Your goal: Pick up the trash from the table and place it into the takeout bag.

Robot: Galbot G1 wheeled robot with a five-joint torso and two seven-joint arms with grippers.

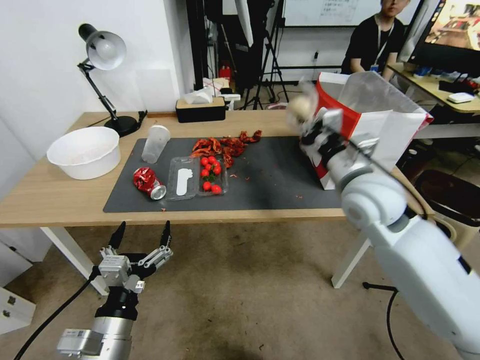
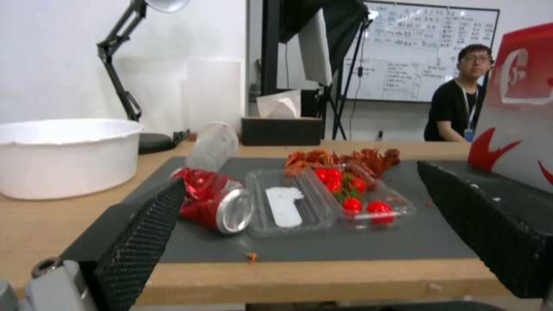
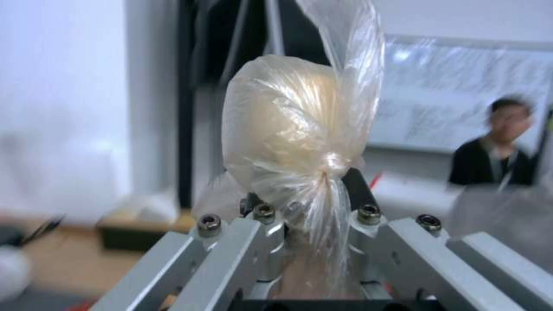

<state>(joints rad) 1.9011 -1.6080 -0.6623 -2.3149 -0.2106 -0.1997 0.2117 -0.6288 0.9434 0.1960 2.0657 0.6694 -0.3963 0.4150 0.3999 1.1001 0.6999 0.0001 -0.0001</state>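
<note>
Firmly clamped: knotted clear bag (image 3: 300, 125)

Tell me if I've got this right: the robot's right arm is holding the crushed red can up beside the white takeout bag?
Not the can. The right gripper holds the knotted clear bag, as the right wrist view shows. The crushed red can lies on the table.

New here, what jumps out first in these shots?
The right hand is raised beside the white and red takeout bag at the table's right end, shut on a knotted clear bag. On the grey mat lie a crushed red can and a clear tray of red tomatoes.
</note>
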